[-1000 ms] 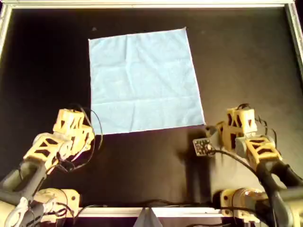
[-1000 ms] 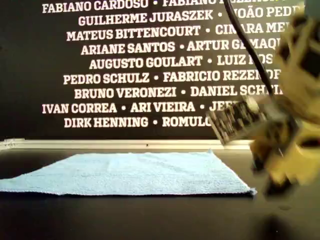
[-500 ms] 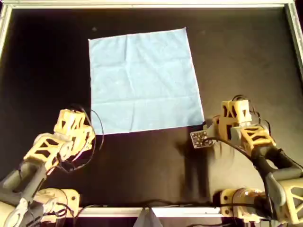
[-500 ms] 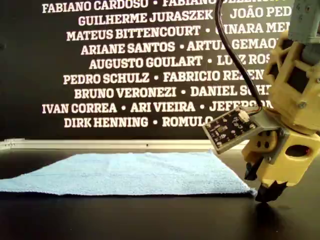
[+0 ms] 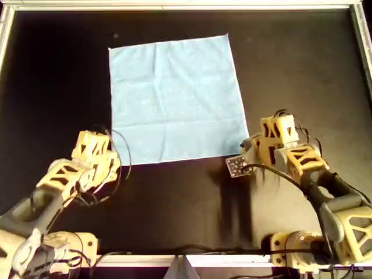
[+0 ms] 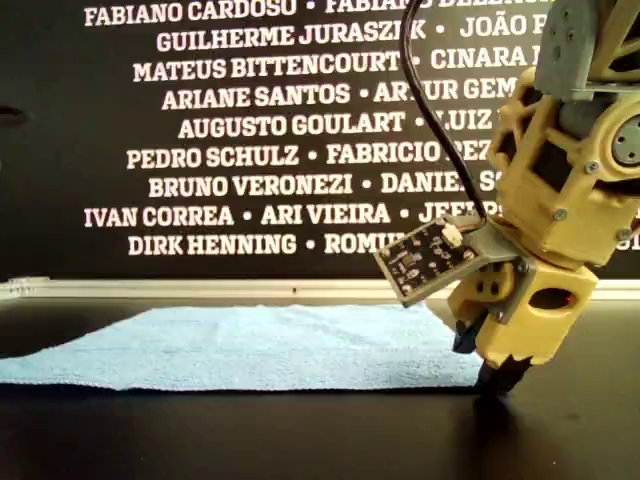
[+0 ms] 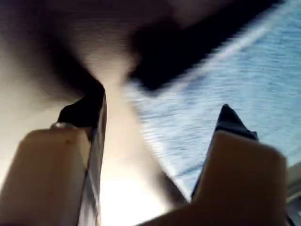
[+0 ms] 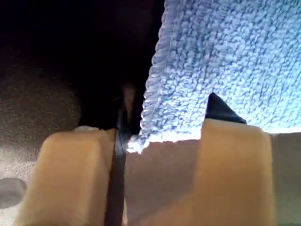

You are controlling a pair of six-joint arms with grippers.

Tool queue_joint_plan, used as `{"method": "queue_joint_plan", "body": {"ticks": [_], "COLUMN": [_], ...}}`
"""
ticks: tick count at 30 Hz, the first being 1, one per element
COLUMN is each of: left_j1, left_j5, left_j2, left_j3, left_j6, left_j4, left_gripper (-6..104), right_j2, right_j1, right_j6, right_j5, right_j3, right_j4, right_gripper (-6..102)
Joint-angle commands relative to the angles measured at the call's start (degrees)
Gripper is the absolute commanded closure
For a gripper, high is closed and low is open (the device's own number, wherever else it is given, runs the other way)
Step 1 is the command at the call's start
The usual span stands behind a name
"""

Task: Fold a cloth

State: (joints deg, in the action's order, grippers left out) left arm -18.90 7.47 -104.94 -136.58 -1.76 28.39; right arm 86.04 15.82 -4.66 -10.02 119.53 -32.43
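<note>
Cloth (image 5: 177,99) flat on worktop (image 5: 302,70).
Right hand (image 8: 162,141) apart astride 1 near corner; left hand (image 7: 157,136) apart beside the other.

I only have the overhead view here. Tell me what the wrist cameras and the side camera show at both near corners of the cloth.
Observer: In the right wrist view the right gripper has its jaws apart, with the corner of the cloth lying between them.
Operator: Give me its height off the table.
Observer: In the exterior view its lower tip looks down at the black table, right at the cloth's near corner.
Operator: Now the left side.
Observer: The left wrist view is blurred, but the left gripper is open too, with the cloth's edge running between its fingertips.
Operator: Tell me whether any cloth is lifted.
Observer: No; in the exterior view it lies flat.
</note>
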Motion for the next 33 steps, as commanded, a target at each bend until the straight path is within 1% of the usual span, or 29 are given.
{"method": "queue_joint_plan", "body": {"ticks": [1, 12, 19, 22, 25, 27, 33], "left_j1": [-1.3, -1.2, -1.2, -1.2, -1.1, -1.1, -1.0], "left_j5": [-0.2, -0.2, -0.3, -0.3, -0.3, -0.3, -0.4], "left_j2": [1.6, 4.0, 12.4, 12.0, 12.9, 12.7, 12.9], "left_j3": [2.9, 6.7, 11.6, 11.2, 11.6, 11.5, 11.0], "left_j6": [0.4, 0.4, 0.4, 0.4, 0.4, 1.3, 1.4], "left_j4": [-1.8, -2.1, -2.1, -2.1, -2.1, -1.9, -1.8], "left_gripper": [14, 14, 14, 14, 15, 15, 15], "right_j2": [0.3, -6.8, -6.8, -6.8, -6.8, -6.8, -6.3], "right_j1": [0.4, 0.3, 0.2, 0.0, 0.3, 0.3, -0.5], "right_j6": [-0.18, -0.09, -0.09, 0.09, -0.18, -0.18, -0.18], "right_j5": [0.4, 0.4, 0.4, 0.4, 0.4, 0.4, 0.3], "right_j3": [-2.8, -11.3, -11.5, -11.4, -11.3, -11.3, -9.8], "right_j4": [0.6, 0.6, 0.6, 0.6, 0.6, 0.6, 0.6], "right_gripper": [27, 28, 28, 28, 28, 28, 29]}}
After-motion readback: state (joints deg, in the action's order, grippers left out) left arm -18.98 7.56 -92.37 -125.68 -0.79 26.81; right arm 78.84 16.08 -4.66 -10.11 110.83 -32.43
